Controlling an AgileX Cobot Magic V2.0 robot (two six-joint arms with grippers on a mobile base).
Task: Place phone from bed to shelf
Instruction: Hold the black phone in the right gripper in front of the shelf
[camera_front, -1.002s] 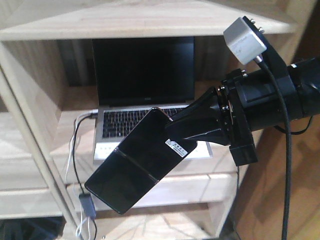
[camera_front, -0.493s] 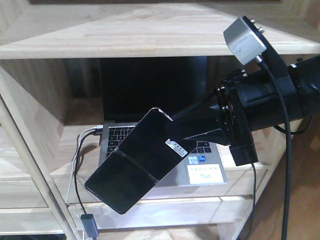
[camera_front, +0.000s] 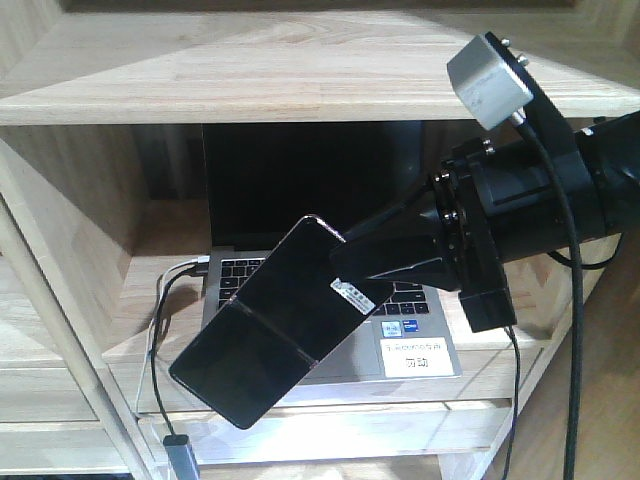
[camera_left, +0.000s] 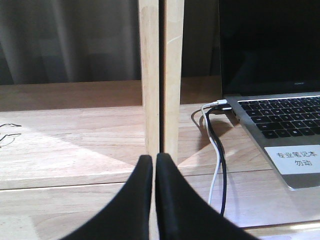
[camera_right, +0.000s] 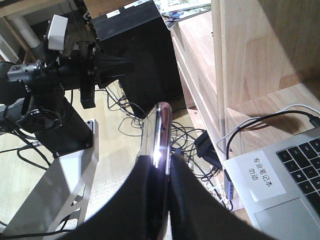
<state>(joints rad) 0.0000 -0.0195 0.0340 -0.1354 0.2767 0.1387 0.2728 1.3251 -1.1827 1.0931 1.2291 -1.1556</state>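
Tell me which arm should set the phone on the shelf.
Right: the right gripper clamps the phone before the shelf; the left gripper is shut and empty.

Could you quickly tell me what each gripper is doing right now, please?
Left gripper: closed, empty.
Right gripper: closed on the phone.

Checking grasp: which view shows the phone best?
Exterior front-facing: the phone shows most of its face, pinched at one end by the right end effector. Right wrist sees only its edge; left wrist doesn't show it.
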